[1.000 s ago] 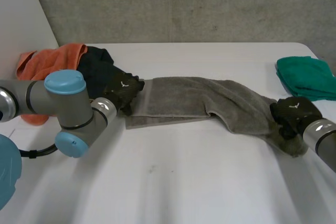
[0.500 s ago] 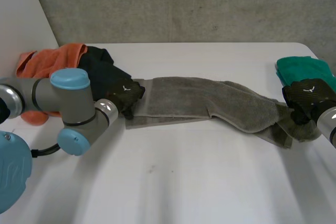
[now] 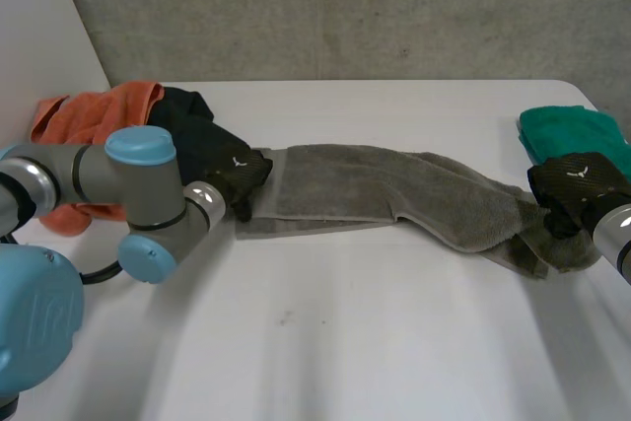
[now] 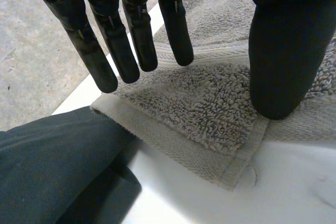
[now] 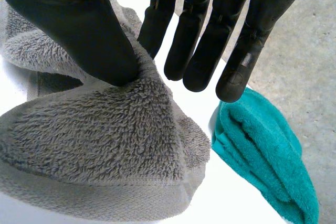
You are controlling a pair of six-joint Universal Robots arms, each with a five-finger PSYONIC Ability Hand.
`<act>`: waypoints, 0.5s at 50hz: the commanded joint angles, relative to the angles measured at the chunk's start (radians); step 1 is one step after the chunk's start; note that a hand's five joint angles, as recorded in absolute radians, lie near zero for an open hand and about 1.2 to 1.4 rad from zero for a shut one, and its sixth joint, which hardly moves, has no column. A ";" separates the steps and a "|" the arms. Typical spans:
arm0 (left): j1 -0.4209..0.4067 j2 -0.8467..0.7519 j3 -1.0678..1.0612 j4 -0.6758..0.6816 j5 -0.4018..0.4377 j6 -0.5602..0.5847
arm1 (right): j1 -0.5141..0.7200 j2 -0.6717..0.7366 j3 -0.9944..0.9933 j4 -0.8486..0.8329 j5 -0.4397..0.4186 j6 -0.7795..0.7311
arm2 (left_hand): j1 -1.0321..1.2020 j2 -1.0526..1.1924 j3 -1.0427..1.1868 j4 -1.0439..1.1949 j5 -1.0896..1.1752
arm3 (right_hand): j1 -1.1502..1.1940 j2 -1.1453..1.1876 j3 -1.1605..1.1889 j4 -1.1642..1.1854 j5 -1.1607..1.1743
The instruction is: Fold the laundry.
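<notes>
Grey towel (image 3: 375, 189): I see it stretched long across the white table (image 3: 345, 342). Its left end lies flat and doubled over, and it turns bunched and rumpled toward its right end.

Left hand (image 3: 240, 176): it sits at the corner of the grey towel's left end. On my left wrist feed the fingers (image 4: 131, 45) are straight and spread, with their tips at the towel's woven band. The thumb (image 4: 283, 51) presses its tip onto the pile near the towel's edge. Nothing is gripped, and the cloth lies flat beneath.

Right hand (image 3: 574, 184): it is on the grey towel's right end. On my right wrist feed its thumb (image 5: 68, 19) digs into a raised fold of the towel. Its straight fingers (image 5: 205, 30) stand behind that fold, and the cloth is pinched between the thumb and the finger next to it.

Dark garment (image 3: 192, 130): it lies up against the corner of the grey towel's left end.

Orange cloth (image 3: 94, 120): it is farther out from the grey towel's left end, beyond the dark garment.

Green towel (image 3: 577, 145): it is folded and lies just past the grey towel's right end, with bare table between the two.

Left arm (image 3: 118, 179): its elbow is bent on the near side of the grey towel's left end.
</notes>
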 commanded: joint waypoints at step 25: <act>0.000 -0.087 0.127 0.002 -0.006 -0.001 | -0.002 0.006 0.003 0.000 0.000 -0.001 | 0.763 0.768 0.768 0.764 0.777 | 0.421 0.222 0.213 0.208 0.234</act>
